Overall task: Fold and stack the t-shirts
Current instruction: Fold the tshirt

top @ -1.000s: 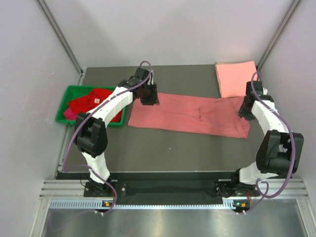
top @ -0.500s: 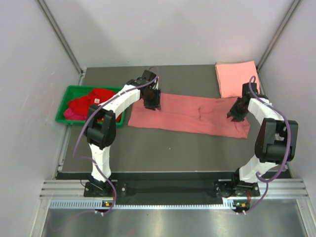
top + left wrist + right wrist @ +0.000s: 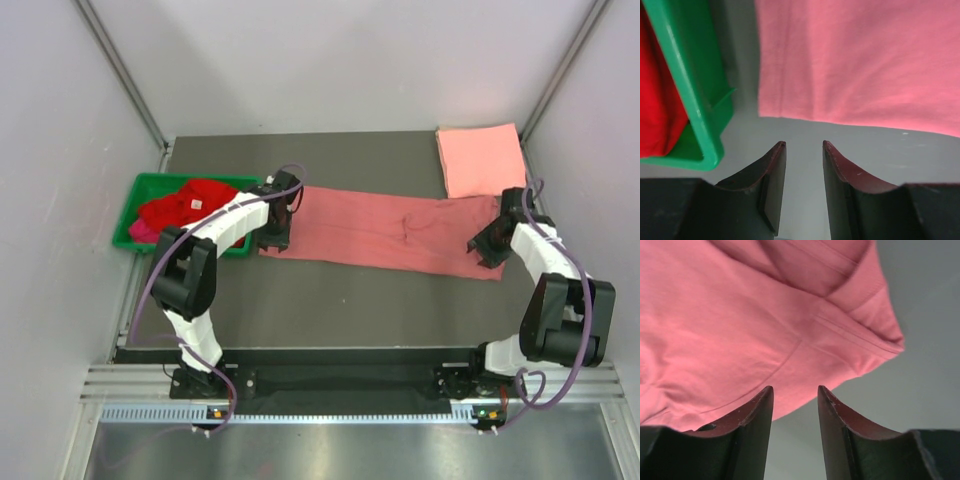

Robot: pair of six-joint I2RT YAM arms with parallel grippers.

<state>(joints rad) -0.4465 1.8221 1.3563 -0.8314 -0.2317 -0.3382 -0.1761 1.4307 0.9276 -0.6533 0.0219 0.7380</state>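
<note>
Left to right. At the left edge of the table (image 3: 350,300) stands a green bin (image 3: 126,212) holding a bright red t-shirt (image 3: 190,203); a patch of magenta t-shirt (image 3: 140,231) shows at the bin's near left corner.

Just right of the bin, the left gripper (image 3: 804,146) hangs over bare table surface beside the near left corner of the rose-red t-shirt (image 3: 380,228). Its jaws stand apart with nothing between them, and the shirt's hem lies just beyond the fingertips (image 3: 777,150).

The rose-red t-shirt lies flat as a long band across the middle of the table, running from beside the bin toward the right edge, with its right end slightly nearer the front.

At the far right corner lies a salmon pink t-shirt (image 3: 480,158), folded into a neat rectangle, its near edge touching or just beside the band's right end.

The right gripper (image 3: 795,389) hangs over the near right end of the rose-red t-shirt, where sleeve seams and a folded corner show. Its jaws are parted; no fabric is pinched between them.
</note>
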